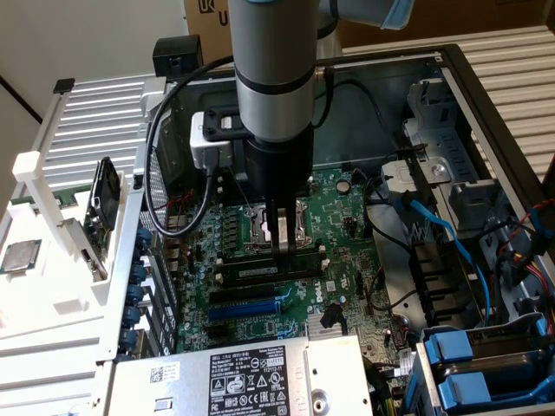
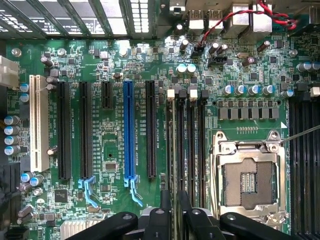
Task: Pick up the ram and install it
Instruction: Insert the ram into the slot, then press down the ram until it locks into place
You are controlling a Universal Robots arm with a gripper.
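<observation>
My black two-finger gripper (image 2: 172, 210): fingers slightly apart, straddling the thin green ram stick's top edge | thin green ram stick (image 1: 270, 271): upright in a long black memory slot (image 2: 191, 145) beside the square silver processor socket (image 2: 248, 175) on the green motherboard (image 1: 342, 230).

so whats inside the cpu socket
Empty: bare contacts, no chip in the socket. In the exterior view the gripper covers part of it.
</observation>
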